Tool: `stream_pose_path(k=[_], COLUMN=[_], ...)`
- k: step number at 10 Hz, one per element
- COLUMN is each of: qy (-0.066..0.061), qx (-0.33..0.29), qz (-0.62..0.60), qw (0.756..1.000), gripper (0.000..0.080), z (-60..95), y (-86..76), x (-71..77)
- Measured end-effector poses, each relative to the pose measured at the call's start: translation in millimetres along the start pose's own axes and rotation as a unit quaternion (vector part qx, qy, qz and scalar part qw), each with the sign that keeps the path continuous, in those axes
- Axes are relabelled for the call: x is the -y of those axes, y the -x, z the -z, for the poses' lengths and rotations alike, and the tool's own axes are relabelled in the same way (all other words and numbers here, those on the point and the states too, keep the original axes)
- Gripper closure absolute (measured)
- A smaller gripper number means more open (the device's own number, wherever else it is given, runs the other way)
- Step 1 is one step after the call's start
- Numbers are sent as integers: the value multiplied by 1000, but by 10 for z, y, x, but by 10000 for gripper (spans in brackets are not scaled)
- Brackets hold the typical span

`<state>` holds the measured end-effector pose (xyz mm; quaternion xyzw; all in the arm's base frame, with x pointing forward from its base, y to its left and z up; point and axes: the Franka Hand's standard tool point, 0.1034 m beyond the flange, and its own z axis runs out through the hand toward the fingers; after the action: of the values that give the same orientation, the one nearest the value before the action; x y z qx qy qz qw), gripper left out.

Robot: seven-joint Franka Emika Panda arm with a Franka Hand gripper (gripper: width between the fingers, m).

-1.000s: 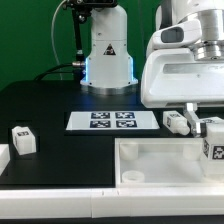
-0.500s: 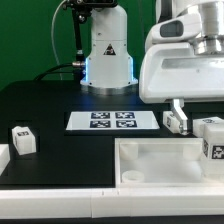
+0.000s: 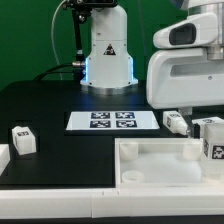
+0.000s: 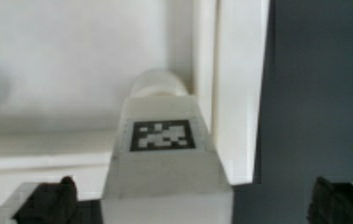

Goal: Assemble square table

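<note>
You're early on: one leg [image 3: 213, 140] stands on the slab [image 3: 150, 165] at four o'clock, your fingers [image 4: 52, 203] spread clear of it. The second leg [image 3: 177, 122] at three and the third leg [image 3: 22, 138] at eight wait on the counter [image 3: 50, 100].

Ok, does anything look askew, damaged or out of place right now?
Nothing stands out. A tagged leg stands upright near the table top's edge, with the open claw on either side of it. Another leg sits loose on the black table, looking intact.
</note>
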<state>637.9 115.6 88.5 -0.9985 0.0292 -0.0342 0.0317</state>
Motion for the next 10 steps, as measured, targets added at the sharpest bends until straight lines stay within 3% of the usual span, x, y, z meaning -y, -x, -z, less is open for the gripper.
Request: stream_pose_path(k=[1, 3, 4, 5, 7, 10], qy=[3, 6, 7, 7, 7, 9], qx=[24, 11, 11, 11, 11, 10], qz=[-1, -6, -24, -31, -109, -242], qw=[1000, 1000, 1000, 999, 994, 970], gripper=[150, 150, 280, 280, 514, 514], z=[-40, -75, -77, -77, -78, -88], y=[7, -19, -20, -20, -19, -13], x=[-40, -35, -42, -44, -42, -44])
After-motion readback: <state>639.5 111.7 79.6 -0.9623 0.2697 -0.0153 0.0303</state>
